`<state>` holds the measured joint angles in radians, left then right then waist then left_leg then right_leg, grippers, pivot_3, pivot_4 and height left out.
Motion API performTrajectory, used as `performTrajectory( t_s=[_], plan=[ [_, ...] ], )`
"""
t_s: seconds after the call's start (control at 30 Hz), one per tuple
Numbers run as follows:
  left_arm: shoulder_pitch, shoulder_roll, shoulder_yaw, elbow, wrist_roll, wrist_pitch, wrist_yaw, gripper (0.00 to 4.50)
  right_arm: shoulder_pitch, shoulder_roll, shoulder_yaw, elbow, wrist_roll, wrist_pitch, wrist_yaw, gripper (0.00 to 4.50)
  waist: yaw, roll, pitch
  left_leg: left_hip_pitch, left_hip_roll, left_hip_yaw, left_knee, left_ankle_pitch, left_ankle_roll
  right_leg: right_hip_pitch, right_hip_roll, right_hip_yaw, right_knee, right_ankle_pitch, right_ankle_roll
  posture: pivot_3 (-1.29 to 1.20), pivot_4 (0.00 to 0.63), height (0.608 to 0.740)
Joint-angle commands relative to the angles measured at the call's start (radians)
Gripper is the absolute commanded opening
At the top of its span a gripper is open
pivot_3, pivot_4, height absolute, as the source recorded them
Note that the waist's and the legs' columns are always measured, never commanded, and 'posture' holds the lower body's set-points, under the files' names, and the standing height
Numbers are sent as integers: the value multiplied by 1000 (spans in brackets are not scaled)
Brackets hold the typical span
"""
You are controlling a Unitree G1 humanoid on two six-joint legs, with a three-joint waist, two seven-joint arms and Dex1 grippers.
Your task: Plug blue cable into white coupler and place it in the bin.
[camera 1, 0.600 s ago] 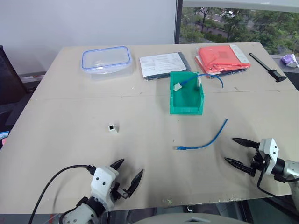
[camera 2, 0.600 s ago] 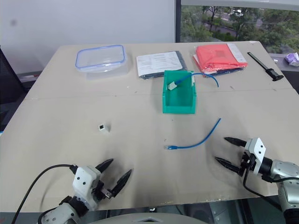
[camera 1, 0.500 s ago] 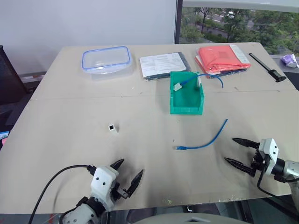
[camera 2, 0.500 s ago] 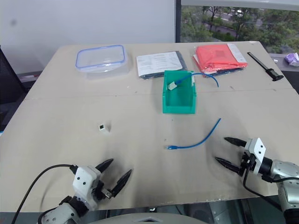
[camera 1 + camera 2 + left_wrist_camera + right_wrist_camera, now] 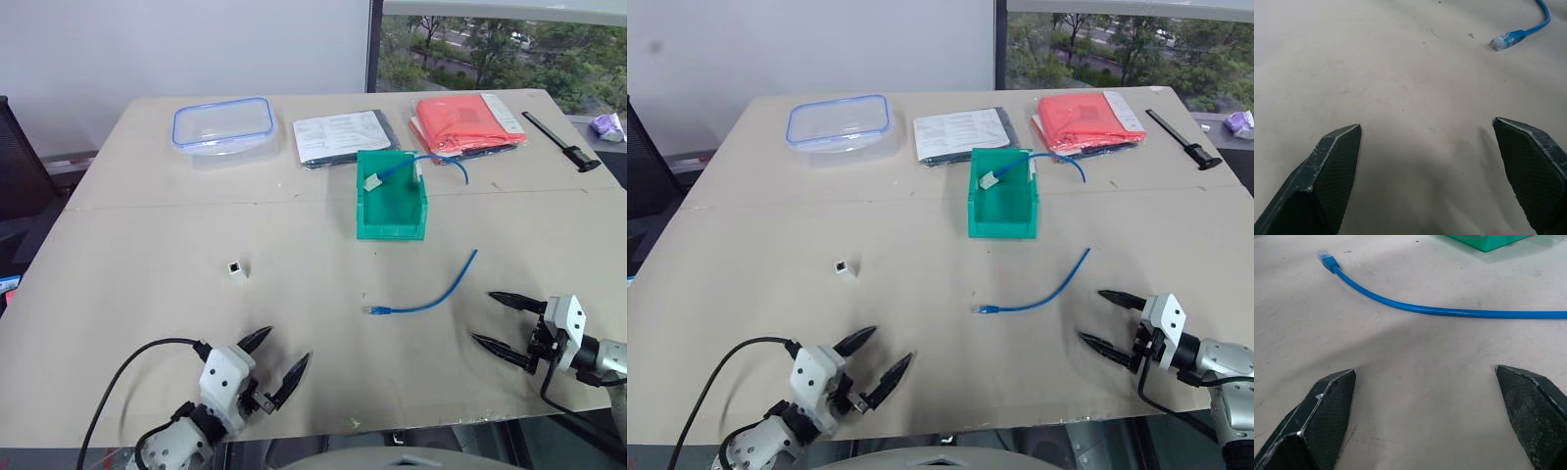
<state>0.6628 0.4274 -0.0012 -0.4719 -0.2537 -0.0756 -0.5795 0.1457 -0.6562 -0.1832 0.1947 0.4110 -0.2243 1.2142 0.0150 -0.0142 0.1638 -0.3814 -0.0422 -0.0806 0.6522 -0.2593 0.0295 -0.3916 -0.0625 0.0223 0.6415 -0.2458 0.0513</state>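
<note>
The blue cable [image 5: 427, 294] lies loose toward the surface's near right edge, the white coupler [image 5: 234, 267] well apart toward the near left, the bin [image 5: 391, 209] mid-surface behind them. One of each; the bin already holds another cable. Both look light; the limp cable is best pinched just behind its clear plug, the tiny coupler by its sides. Left tool [image 5: 273, 359] and right tool [image 5: 503, 321] are spread, empty.

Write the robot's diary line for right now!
left claw: open, empty | right claw: open, empty | blue cable: on table, unplugged | white coupler: apart from cable | bin: beyond both
</note>
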Motion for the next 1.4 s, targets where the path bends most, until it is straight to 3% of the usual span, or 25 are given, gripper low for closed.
performTrajectory(
  t_s=[0.03,0.2,0.37,0.53,0.8,1.03,1.3,1.33,1.37,1.4],
  plan=[
    [-34,14,4,1,-6,-6,-22,4397,13,-4,-2,5,-4,3,1,4500,0,0,0,0,0,0,0,0,0,0,0,0,0,0,0,0,150,740],
    [-128,84,-31,-2,-25,65,-104,4397,30,-2,-1,-44,19,31,0,4500,0,2,-1,0,0,0,0,0,0,0,0,0,0,0,0,0,150,740],
    [-313,145,-125,-65,-27,206,-170,4397,49,-20,-17,-149,104,105,36,4500,0,3,0,0,0,-1,0,0,0,0,1,-1,1,0,0,0,150,740],
    [-503,201,-201,-17,-16,309,-249,4397,107,-52,-28,-308,171,173,76,4500,-2,7,-1,0,0,0,0,0,0,0,1,0,1,3,4,0,150,740],
    [-766,186,-328,149,29,396,-345,4397,130,-79,-50,-522,269,292,53,4500,-1,8,-1,0,0,0,0,0,0,-1,2,-2,1,3,4,0,150,740],
    [-990,116,-433,341,73,380,-455,4397,148,-87,-60,-563,256,285,68,4500,0,7,0,-1,-1,-1,1,0,0,-1,2,-5,1,3,4,0,150,740],
    [-1077,96,-500,496,151,284,-556,4397,177,-71,-77,-548,224,246,57,4500,1,7,-1,0,-1,-1,1,0,0,0,2,-5,1,3,5,0,150,740],
    [-1081,101,-500,500,150,278,-574,3869,182,-71,-79,-547,221,241,55,4500,1,7,-1,0,-1,-1,1,0,0,0,1,-5,1,3,5,0,150,740],
    [-1084,106,-498,501,145,279,-589,3742,186,-69,-80,-548,218,236,52,4500,1,7,-1,0,-1,-1,1,0,0,0,2,-5,1,3,5,0,150,740],
    [-1086,107,-496,499,142,282,-599,3276,189,-67,-82,-548,216,233,51,4500,0,7,-1,0,-1,-1,1,0,0,0,1,-5,1,3,5,0,150,740]
  ],
)
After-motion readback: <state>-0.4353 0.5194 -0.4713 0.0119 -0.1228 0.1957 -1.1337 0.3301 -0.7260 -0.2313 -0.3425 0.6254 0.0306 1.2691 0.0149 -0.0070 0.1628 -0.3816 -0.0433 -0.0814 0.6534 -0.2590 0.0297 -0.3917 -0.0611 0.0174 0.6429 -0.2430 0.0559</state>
